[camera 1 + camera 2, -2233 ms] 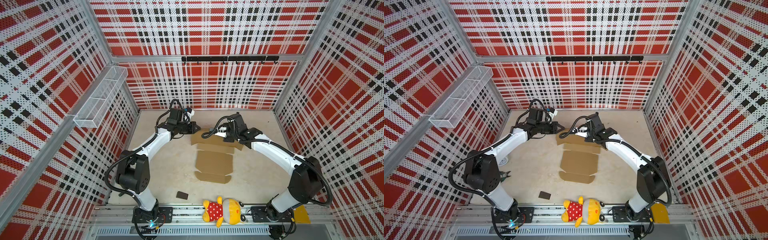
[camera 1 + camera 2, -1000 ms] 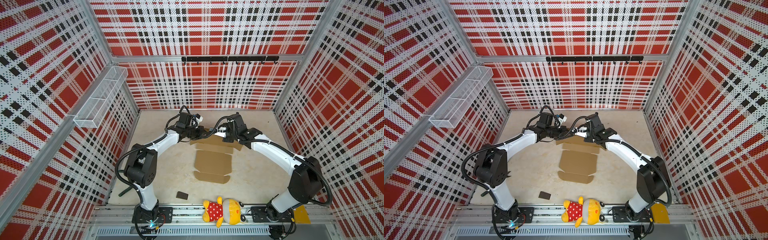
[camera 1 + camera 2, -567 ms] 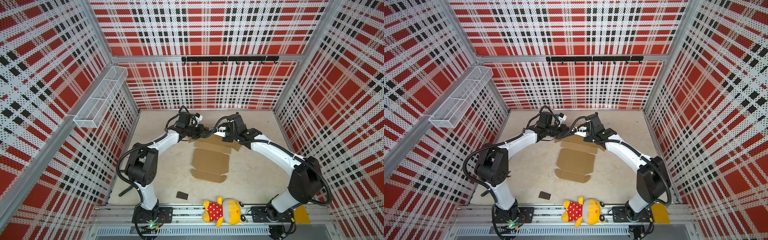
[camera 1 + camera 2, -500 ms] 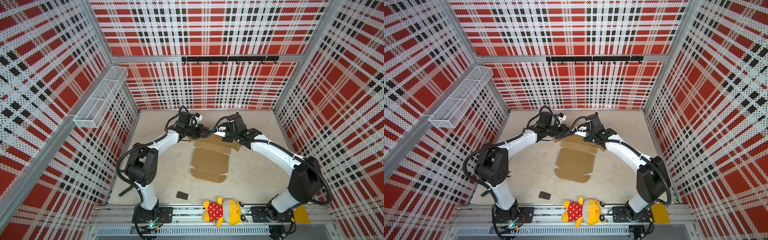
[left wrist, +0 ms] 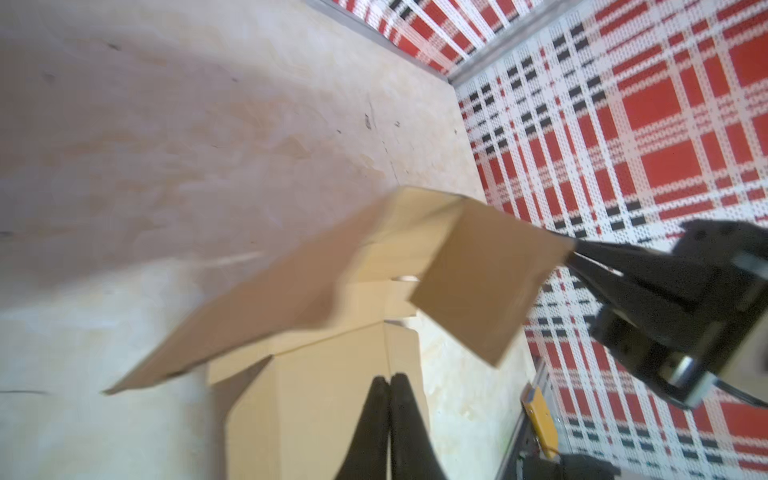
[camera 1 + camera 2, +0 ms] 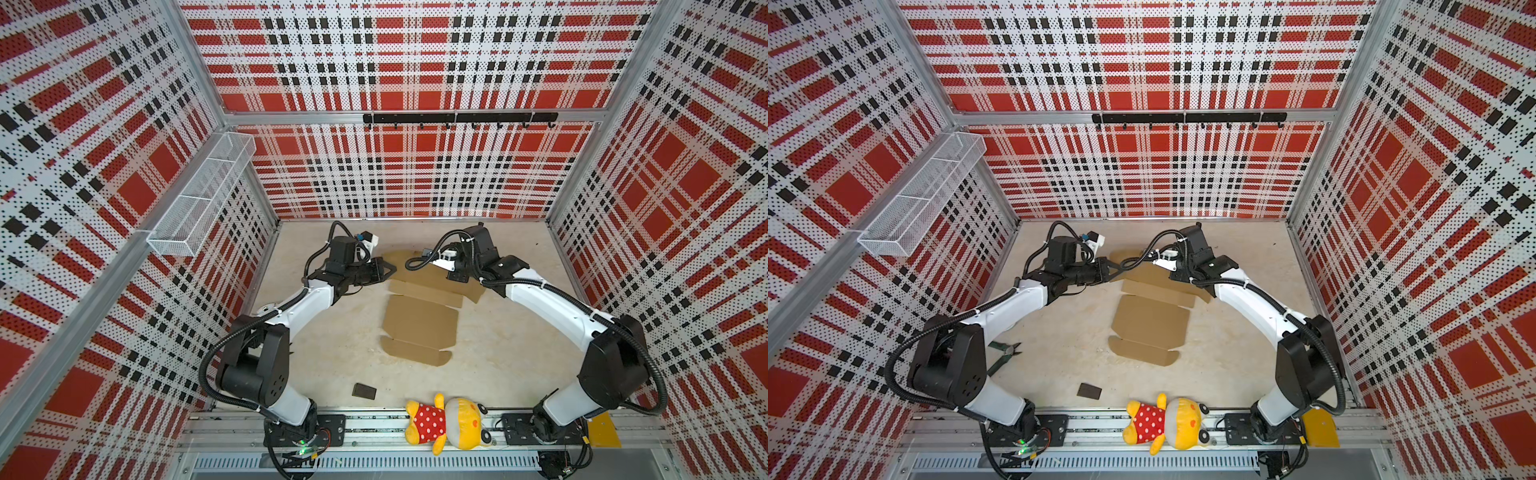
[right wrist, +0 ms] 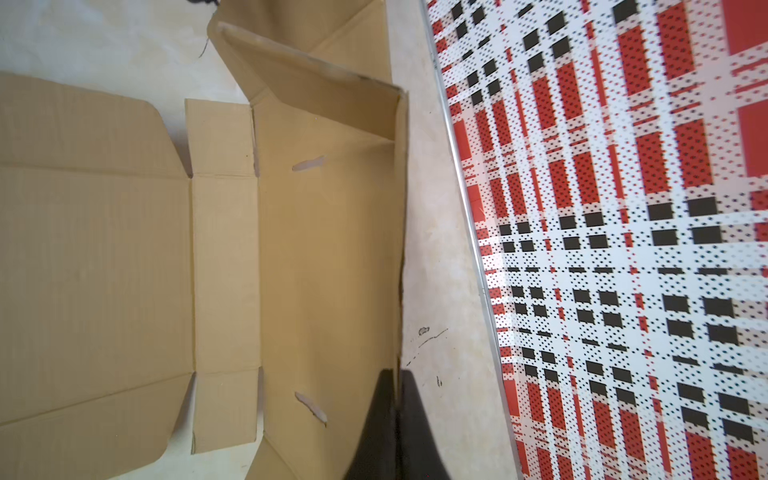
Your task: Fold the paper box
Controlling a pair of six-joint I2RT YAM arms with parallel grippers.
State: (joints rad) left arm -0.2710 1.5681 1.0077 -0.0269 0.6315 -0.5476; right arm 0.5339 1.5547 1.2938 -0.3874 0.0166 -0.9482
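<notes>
Brown paper box [image 6: 419,322] mostly flat at mid-frame on the table [image 6: 332,345] in both top views, far flap raised, right pincer [image 7: 397,376] clamped on that raised edge, left pincer [image 5: 389,380] tips pressed together by the box's upper-left corner

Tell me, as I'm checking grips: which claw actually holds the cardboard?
The right claw: it pinches a raised flap corner of the paper box. The left claw is shut on nothing.
</notes>
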